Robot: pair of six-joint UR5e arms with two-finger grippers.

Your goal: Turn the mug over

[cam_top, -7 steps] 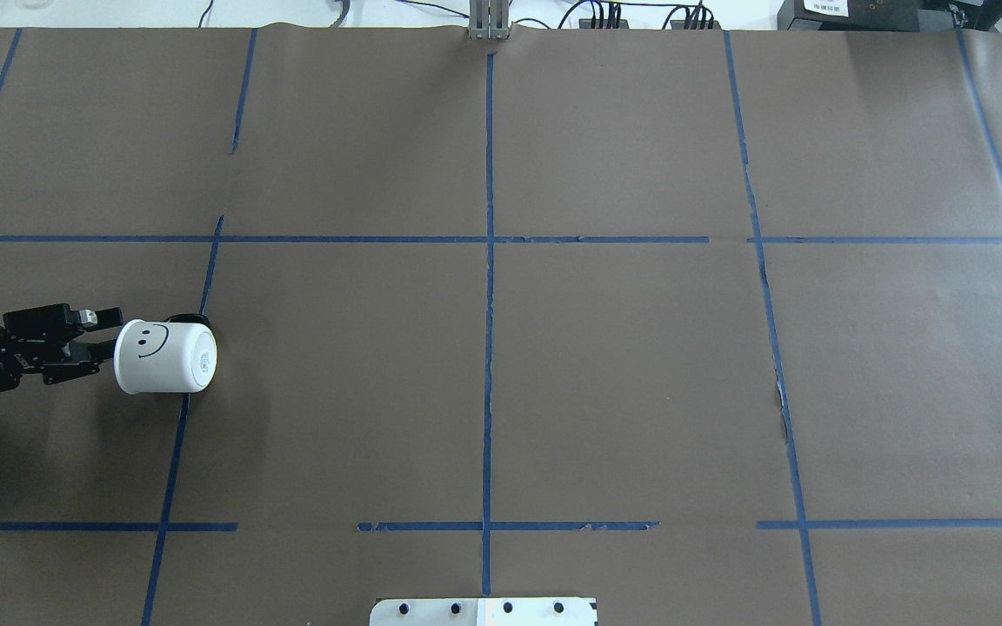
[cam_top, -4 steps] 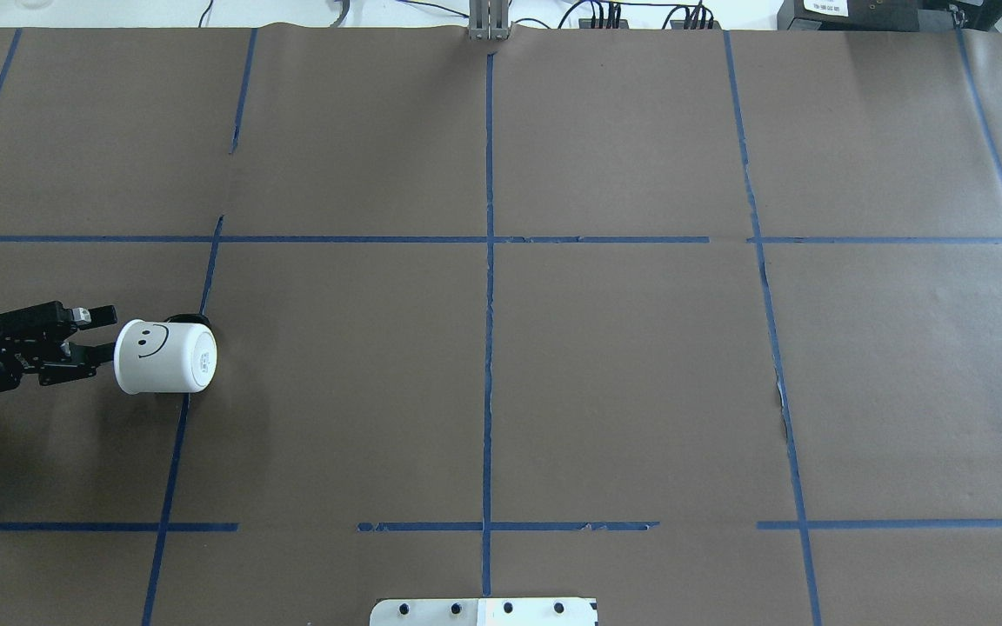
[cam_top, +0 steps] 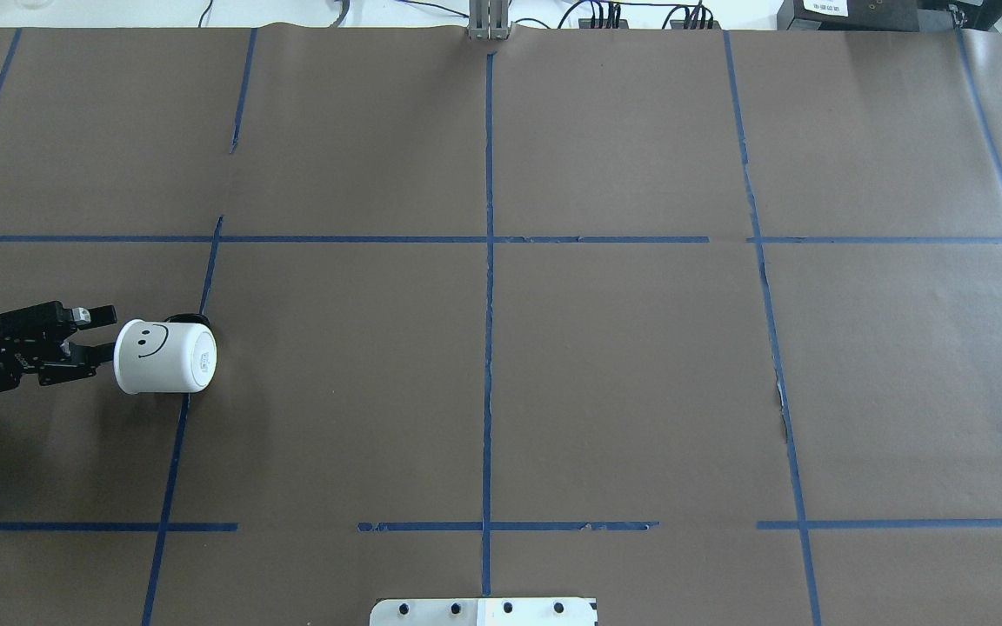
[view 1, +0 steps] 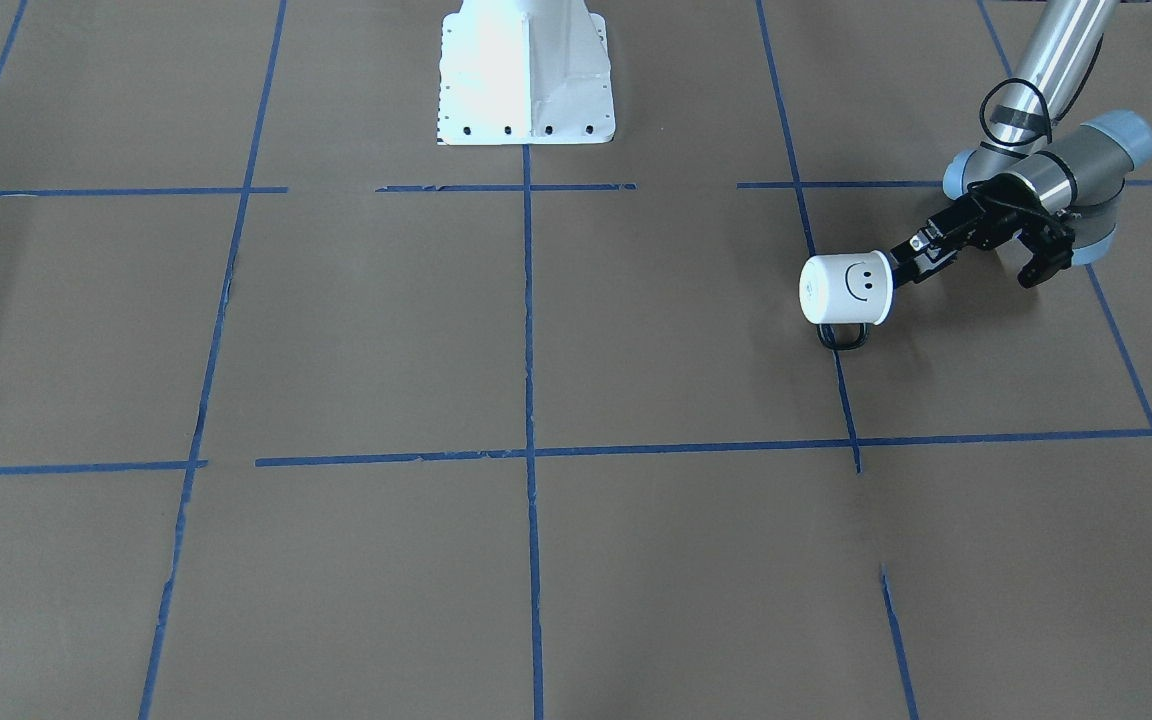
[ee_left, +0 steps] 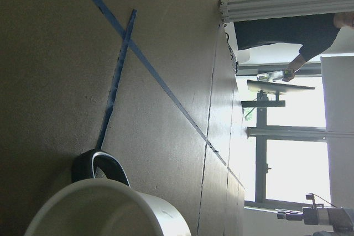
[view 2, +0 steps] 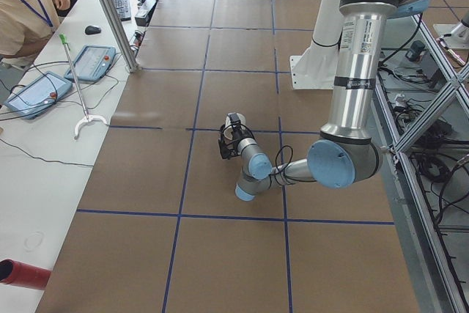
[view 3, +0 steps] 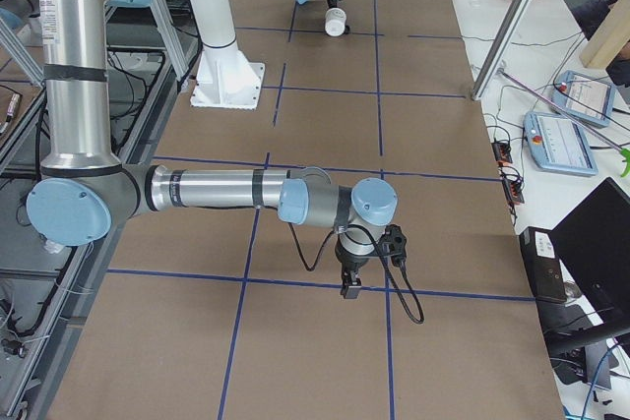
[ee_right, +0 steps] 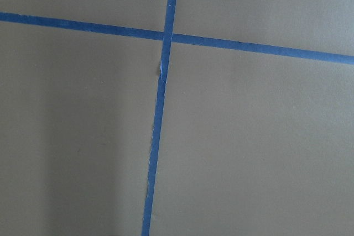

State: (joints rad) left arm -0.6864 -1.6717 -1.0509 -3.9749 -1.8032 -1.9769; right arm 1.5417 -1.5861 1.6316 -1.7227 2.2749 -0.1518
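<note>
The white mug [cam_top: 162, 356] with the black smiley face lies on its side at the table's left, base toward the centre and mouth toward my left gripper [cam_top: 105, 332]. Its dark handle [view 1: 841, 337] rests on the table. The left gripper is open, its fingertips [cam_top: 101, 351] right at the mug's rim, one on each side of the mouth's edge. The front-facing view shows the mug [view 1: 844, 288] and the gripper [view 1: 904, 265] the same way. The left wrist view shows the mug's rim [ee_left: 99, 214] close below. My right gripper [view 3: 347, 290] hangs over the table far off; I cannot tell its state.
Brown paper with blue tape lines [cam_top: 489, 348] covers the table. The white robot base [view 1: 524, 75] stands at the near edge. Operators and pendants sit beyond the far edge [view 2: 44, 86].
My left gripper has opened slightly wider at the mug's mouth. The mug has not moved.
</note>
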